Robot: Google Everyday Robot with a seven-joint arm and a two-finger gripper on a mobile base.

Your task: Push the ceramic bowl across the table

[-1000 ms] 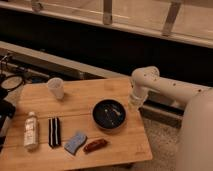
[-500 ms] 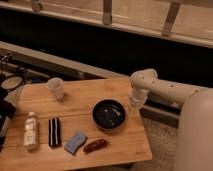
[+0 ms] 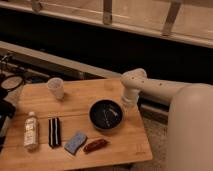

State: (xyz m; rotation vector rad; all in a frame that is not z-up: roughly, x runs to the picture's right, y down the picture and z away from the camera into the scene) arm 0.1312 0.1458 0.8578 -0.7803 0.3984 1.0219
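The ceramic bowl (image 3: 106, 115) is dark, round and glossy and sits on the right half of the bamboo table (image 3: 80, 95). My white arm reaches in from the right and bends down at the bowl's right rim. The gripper (image 3: 125, 106) points down at the bowl's upper right edge, touching it or very nearly so. Its tip shows below the wrist.
A small white cup (image 3: 55, 88) stands at the back left. Along the front lie a white bottle (image 3: 31, 131), a black striped packet (image 3: 54, 131), a blue sponge (image 3: 75, 142) and a reddish-brown snack (image 3: 95, 145). The table's right edge lies just beyond the bowl.
The arm has come slightly lower and closer to the bowl's right rim. The bowl has slid a little to the left.
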